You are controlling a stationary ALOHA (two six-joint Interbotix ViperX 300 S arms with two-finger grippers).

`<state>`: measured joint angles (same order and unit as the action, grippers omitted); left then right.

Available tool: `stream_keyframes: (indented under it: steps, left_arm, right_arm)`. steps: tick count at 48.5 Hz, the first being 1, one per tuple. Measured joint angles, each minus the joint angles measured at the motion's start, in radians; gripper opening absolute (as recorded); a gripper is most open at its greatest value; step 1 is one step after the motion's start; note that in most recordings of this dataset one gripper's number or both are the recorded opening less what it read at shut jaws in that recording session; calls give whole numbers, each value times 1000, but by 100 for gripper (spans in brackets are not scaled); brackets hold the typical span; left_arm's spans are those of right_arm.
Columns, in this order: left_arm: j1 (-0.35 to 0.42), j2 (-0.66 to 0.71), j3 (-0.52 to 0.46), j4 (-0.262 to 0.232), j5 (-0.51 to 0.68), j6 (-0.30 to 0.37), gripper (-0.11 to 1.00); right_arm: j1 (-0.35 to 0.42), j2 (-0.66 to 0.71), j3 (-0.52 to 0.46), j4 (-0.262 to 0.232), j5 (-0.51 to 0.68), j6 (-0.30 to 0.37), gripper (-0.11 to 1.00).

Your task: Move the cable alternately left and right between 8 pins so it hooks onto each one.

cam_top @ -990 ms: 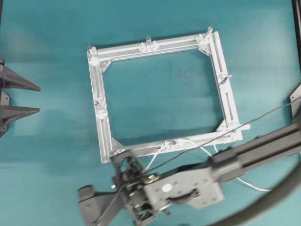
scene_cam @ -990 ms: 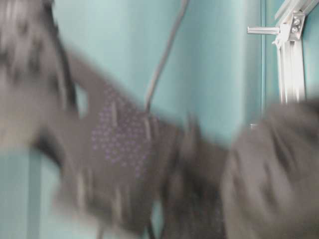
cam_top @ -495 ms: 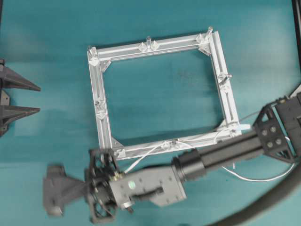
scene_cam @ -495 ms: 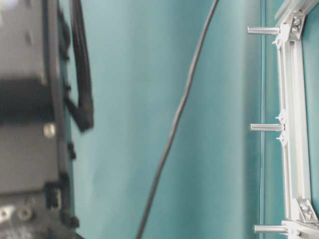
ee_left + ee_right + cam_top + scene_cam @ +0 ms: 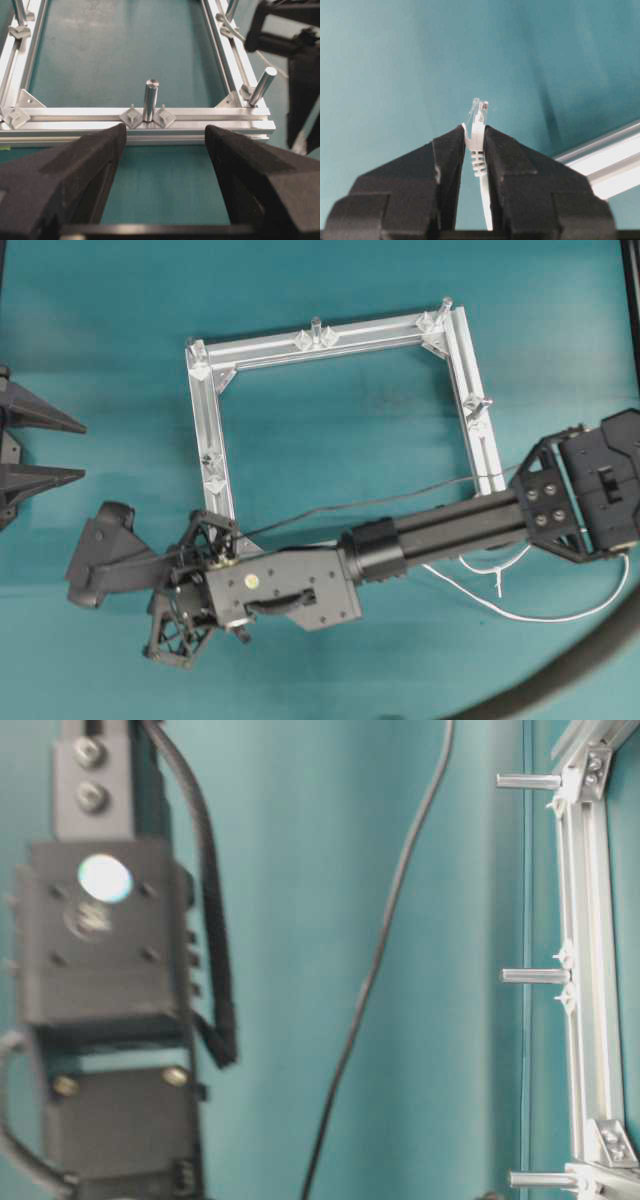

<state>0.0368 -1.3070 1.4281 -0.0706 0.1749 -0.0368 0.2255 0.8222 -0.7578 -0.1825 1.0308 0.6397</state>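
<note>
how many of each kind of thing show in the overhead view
frame: 1
cable: 1
pins not hidden by the arm: 5
grippers, left gripper and right gripper: 2
total: 9

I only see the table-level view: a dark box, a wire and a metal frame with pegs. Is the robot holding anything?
Observer: Yes. The right pincer is shut on the cable, gripping it at its plug.
Visitor: Where is that pincer?
Observer: From overhead, it sits just outside the frame, near its lower-left corner.
Visitor: And the other pincer?
Observer: The left pincer is open and empty, facing a pin on the frame's near bar.
</note>
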Motion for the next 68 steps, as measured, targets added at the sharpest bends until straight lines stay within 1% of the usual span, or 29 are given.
stream_keyframes:
  steps: [7, 9, 12, 16, 19, 23, 28, 32, 42, 47, 53, 62, 68]
  left_arm:
    - [0, 0, 0, 0, 0, 2, 74]
    - [0, 2, 0, 0, 0, 0, 74]
    - [0, 2, 0, 0, 0, 2, 74]
    - [0, 2, 0, 0, 0, 0, 74]
    - [0, 2, 0, 0, 0, 0, 74]
    - [0, 0, 0, 0, 0, 0, 74]
    - [0, 2, 0, 0, 0, 0, 74]
    - [0, 2, -2, -2, 0, 0, 74]
    - [0, 2, 0, 0, 0, 2, 74]
    - [0, 2, 0, 0, 0, 2, 74]
    - [0, 2, 0, 0, 0, 2, 74]
    - [2, 2, 0, 0, 0, 0, 74]
    - [0, 0, 0, 0, 0, 0, 74]
  right_arm:
    - [-26, 8, -8, -5, -12, 69, 16]
    - [-31, 8, -9, -14, -15, 97, 16]
    - [-37, 8, -9, -44, -11, 138, 16]
    - [-37, 8, -9, -103, 21, 192, 16]
    - [-35, 8, -9, -135, 44, 225, 16]
    - [-35, 8, -5, -161, 58, 259, 16]
    - [-35, 5, 32, -176, 57, 275, 16]
    - [-37, -3, 71, -178, 43, 282, 16]
    - [-57, -101, 215, -184, -32, 359, 16]
    - [-75, -161, 311, -187, -67, 370, 16]
    - [-94, -222, 402, -187, -78, 394, 16]
    - [-115, -295, 523, -187, -121, 436, 16]
    - [-135, -318, 574, -187, -150, 433, 16]
